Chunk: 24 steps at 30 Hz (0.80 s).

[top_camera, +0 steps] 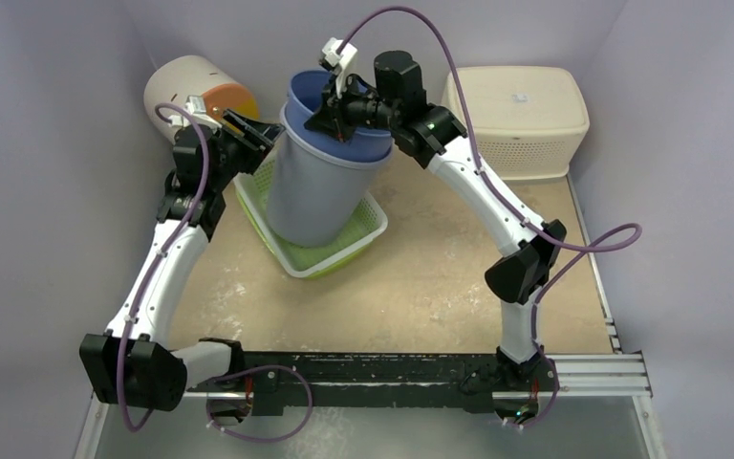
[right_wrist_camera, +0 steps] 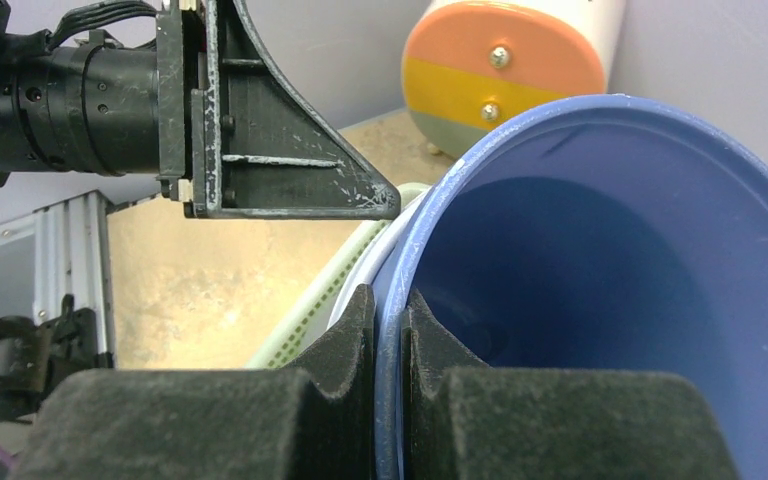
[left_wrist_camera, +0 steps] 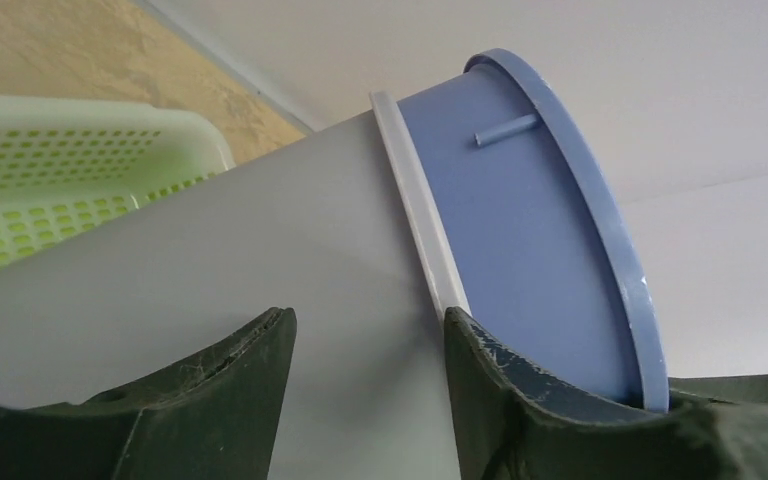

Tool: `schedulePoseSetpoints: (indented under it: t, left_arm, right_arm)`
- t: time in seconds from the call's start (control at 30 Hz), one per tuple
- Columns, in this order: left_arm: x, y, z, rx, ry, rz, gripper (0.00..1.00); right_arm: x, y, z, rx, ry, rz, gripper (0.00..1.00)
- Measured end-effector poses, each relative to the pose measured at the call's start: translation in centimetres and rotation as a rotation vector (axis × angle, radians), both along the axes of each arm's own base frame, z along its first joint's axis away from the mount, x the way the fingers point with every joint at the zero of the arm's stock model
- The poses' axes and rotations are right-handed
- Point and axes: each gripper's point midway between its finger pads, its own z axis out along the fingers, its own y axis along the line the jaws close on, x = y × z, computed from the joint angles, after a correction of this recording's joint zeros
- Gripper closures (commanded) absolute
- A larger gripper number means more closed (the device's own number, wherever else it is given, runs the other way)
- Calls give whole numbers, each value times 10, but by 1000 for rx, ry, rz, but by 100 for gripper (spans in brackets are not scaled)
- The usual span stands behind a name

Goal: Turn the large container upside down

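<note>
A large grey container (top_camera: 320, 186) stands in the centre of the top view, its base down in a green perforated basket (top_camera: 368, 228) on the tan table (top_camera: 420, 277). A blue container (top_camera: 306, 94) is nested inside it, its rim sticking up above the pale grey rim. Its inside looks bare as far as I can see. The grey container's long axis runs nearly upright, leaning a little toward the upper right, mouth up. My right gripper (right_wrist_camera: 388, 300) is clamped on the blue rim, one finger inside, one outside. My left gripper (left_wrist_camera: 370, 322) has its jaws apart against the grey wall just below the rim, holding nothing. A cream lidded basket (top_camera: 516, 105) sits at upper right, a cylinder with an orange end (top_camera: 191, 88) at upper left.
</note>
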Motion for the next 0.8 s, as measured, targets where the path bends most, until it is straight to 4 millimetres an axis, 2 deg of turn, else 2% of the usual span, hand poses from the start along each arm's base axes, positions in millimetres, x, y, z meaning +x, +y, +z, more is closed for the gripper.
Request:
schedulePoseSetpoints:
  t: [0.17, 0.33, 0.6, 0.67, 0.7, 0.77, 0.8]
  left_arm:
    - [8, -6, 0, -68, 43, -6, 37]
    - [2, -14, 7, -136, 55, -39, 36]
    - [-3, -16, 19, -173, 49, -45, 39]
    - [-1, -16, 19, -174, 51, -47, 54]
    - [-1, -16, 19, -174, 51, -48, 66]
    - [2, -17, 18, -171, 53, -47, 96]
    - [4, -16, 17, -166, 55, -45, 100]
  right_arm:
    - [8, -6, 0, 24, -1, -23, 100]
    - [-3, -4, -3, 29, -3, 0, 100]
    - [-10, 1, -4, 28, -8, 21, 100]
    - [-11, 2, -4, 23, -13, 23, 100]
    - [-11, 2, -5, 19, -15, 20, 100]
    - [-10, 2, -6, 14, -21, 16, 100]
    - [-10, 2, -6, 13, -25, 15, 100]
